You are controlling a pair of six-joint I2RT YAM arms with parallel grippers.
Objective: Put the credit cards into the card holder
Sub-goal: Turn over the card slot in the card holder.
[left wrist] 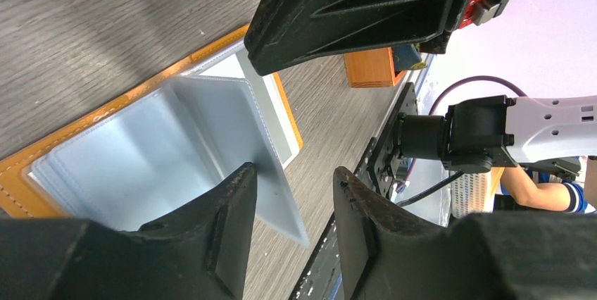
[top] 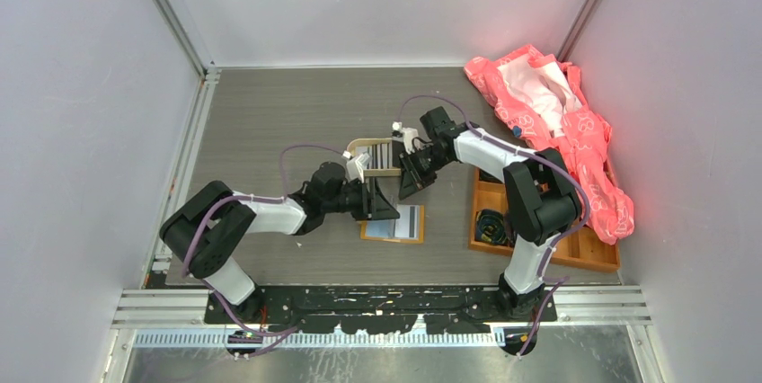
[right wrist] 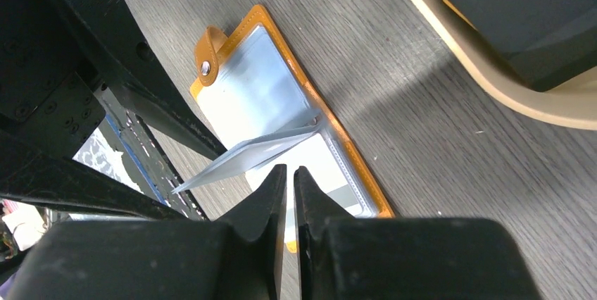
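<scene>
- The card holder point(right wrist: 267, 96) lay open and flat on the worktop point(right wrist: 436, 173) between the two arms, with the beige tin point(right wrist: 507, 96) near one side.
- Its strap point(right wrist: 211, 50), carrying the snap stud point(right wrist: 205, 68), lay unfastened beyond the cover edge.
- One clear sleeve leaf point(right wrist: 239, 159) stood tilted up from the spine. The other sleeves lay flat.
- The left gripper point(left wrist: 288, 222) was close to the raised leaf, its fingers partly apart with the leaf between them.
- The right gripper point(right wrist: 290, 194) was poised above the spine, its fingers almost together with only a thin slit. No credit card was seen in them.
- Handling, as judged: the holder looked thin and light, so it was likely to slide on the worktop when pushed. The cover appeared fairly stiff. The sleeves appeared to be soft, floppy, slippery film.
- Hold, as judged: the orange border suited a downward pin. A leaf was best pinched at its free edge, away from the stitched seam, to keep the sleeve mouth open.
</scene>
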